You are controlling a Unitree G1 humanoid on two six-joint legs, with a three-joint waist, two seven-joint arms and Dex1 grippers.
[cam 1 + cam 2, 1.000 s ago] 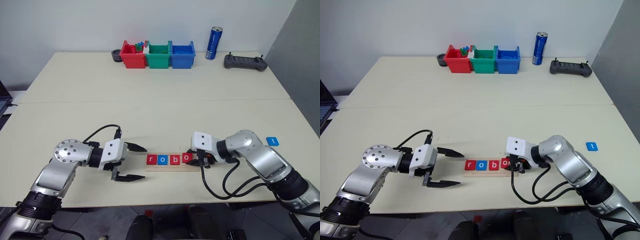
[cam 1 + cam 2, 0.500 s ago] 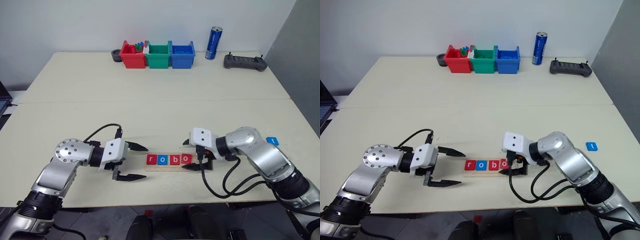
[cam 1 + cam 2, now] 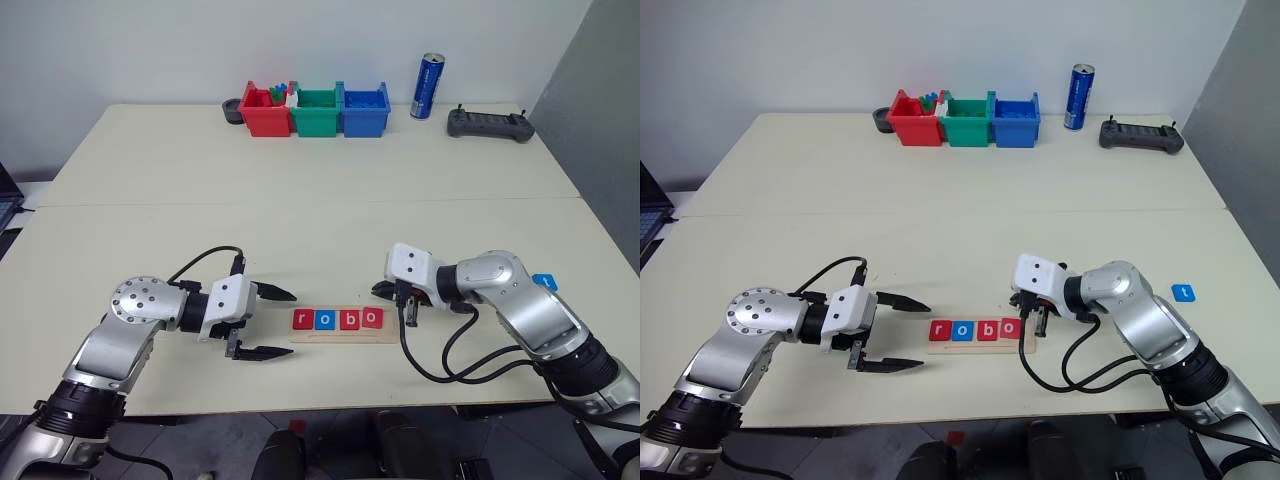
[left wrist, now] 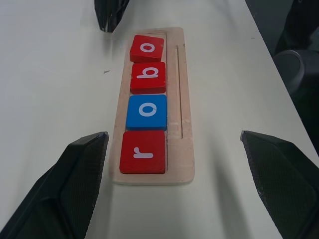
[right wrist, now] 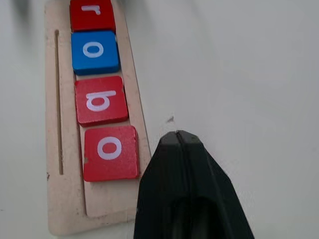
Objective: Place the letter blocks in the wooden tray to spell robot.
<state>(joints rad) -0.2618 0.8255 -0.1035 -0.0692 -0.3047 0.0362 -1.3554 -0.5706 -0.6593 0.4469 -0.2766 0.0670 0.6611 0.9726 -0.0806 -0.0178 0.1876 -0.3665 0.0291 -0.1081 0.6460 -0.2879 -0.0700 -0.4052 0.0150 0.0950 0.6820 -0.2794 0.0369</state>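
Wooden tray (image 4: 185,104) beside right tool (image 5: 180,144), closed, seemingly empty.

Four small square letter tiles (image 3: 338,319) are sitting in a row in the thin wooden rectangular tray (image 3: 340,335) at the near edge of the wide flat table (image 3: 320,200). A fifth square tile (image 3: 543,282) is lying well apart to the right.

closed right end effector (image 5: 182,144) beside wooden tray (image 5: 62,209), tiles apparently r, o, b, o
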